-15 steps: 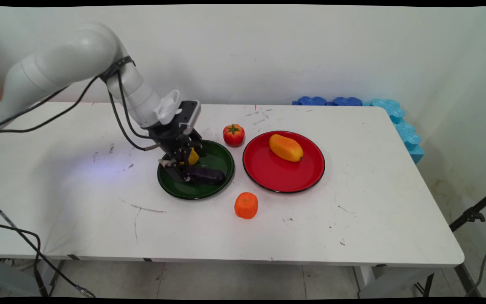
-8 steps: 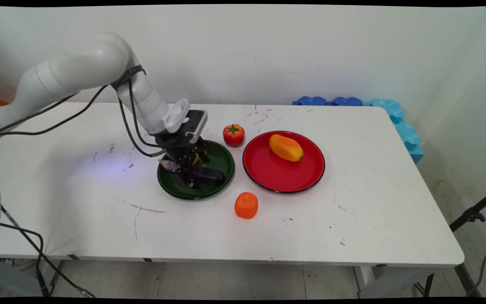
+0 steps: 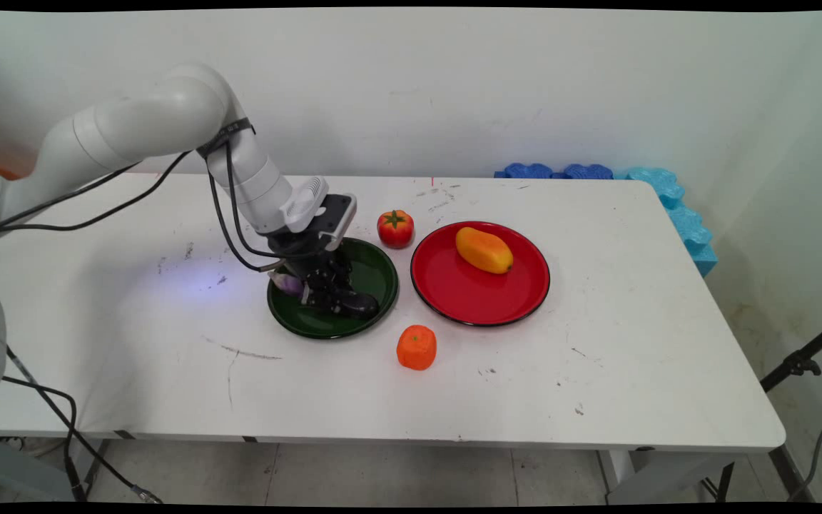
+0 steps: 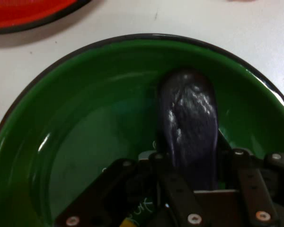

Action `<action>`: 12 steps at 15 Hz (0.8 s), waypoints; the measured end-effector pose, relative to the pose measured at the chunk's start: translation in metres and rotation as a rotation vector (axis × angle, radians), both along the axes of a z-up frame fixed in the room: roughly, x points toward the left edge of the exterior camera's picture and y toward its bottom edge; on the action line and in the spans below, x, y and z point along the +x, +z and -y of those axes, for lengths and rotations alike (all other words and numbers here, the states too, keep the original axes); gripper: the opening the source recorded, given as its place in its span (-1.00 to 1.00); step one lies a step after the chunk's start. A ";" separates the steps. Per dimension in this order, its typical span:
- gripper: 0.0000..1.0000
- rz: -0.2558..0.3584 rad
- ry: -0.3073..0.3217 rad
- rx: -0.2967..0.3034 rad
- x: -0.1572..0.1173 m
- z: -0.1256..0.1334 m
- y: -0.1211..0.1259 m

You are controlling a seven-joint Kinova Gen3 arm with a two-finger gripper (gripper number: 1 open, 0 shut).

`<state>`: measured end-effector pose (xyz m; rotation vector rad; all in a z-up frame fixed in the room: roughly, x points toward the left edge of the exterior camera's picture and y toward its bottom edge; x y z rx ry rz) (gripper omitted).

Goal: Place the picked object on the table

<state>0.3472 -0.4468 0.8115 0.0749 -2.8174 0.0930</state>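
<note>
The white arm (image 3: 168,128) reaches in from the upper left, bends at a raised elbow and slopes down to the right, with black cables (image 3: 229,214) hanging in loops beneath the forearm. Its wrist tilts so that the black gripper (image 3: 325,289) points down and a little toward the near side, low over the green plate (image 3: 375,275).

The gripper is clenched around a dark purple toy eggplant (image 3: 354,305). In the hand view the eggplant (image 4: 189,125) runs straight out from between the two fingers (image 4: 248,189), which press against it on either side, and its rounded end points away from the hand over the green plate's (image 4: 85,132) floor. In the main view the eggplant's free end lies low at the plate's near right part, while its pale stalk end (image 3: 288,284) shows on the gripper's left side. Whether the eggplant touches the plate or is just clear of it cannot be told.

Just beside the green plate, at its far right, stands a toy tomato (image 3: 395,228). To the right sits a red plate (image 3: 479,296) with a yellow-orange toy mango (image 3: 483,250) lying in its far part. A toy orange (image 3: 416,348) sits on the white table (image 3: 632,357), near the near edges of both plates.
</note>
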 end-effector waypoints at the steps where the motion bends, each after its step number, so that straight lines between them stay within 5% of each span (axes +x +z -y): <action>1: -1.00 -0.003 0.000 0.002 -0.001 -0.001 0.001; 6: -1.00 -0.010 0.048 0.014 -0.006 -0.002 0.030; 12: -1.00 -0.043 0.156 0.042 -0.023 -0.014 0.113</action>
